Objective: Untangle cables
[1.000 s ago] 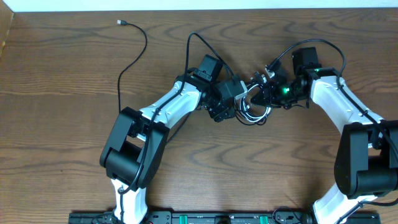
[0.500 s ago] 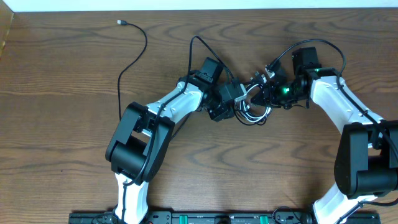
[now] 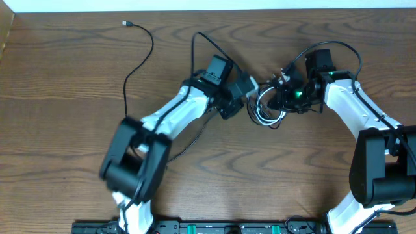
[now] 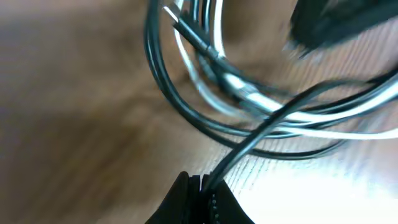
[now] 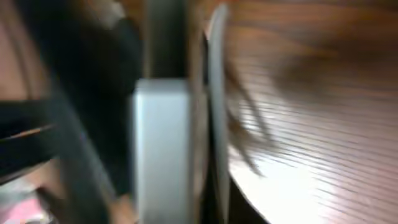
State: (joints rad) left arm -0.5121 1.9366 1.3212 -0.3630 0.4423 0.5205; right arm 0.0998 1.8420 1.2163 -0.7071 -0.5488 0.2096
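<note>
A knot of black and white cables [image 3: 268, 112] lies on the wooden table between my two grippers. My left gripper [image 3: 249, 93] sits just left of the knot. In the left wrist view that gripper [image 4: 204, 186] is shut on one black cable [image 4: 261, 127], which runs up into the loops beside a white cable [image 4: 323, 118]. On the knot's right side is my right gripper [image 3: 278, 97]. Its wrist view is blurred, filled by a grey plug-like piece [image 5: 158, 143] and a pale cord [image 5: 217, 93]. Whether its jaws grip anything is unclear.
A long black cable [image 3: 151, 45] from the knot curves across the left of the table, its small plug [image 3: 125, 23] near the far edge. Thick black arm wires [image 3: 198, 49] arc above the left wrist. The table's far edge [image 3: 208, 9] runs along the top.
My left gripper has shut on a black cable and risen slightly. The left arm's base link swung. The right arm has stayed in place.
</note>
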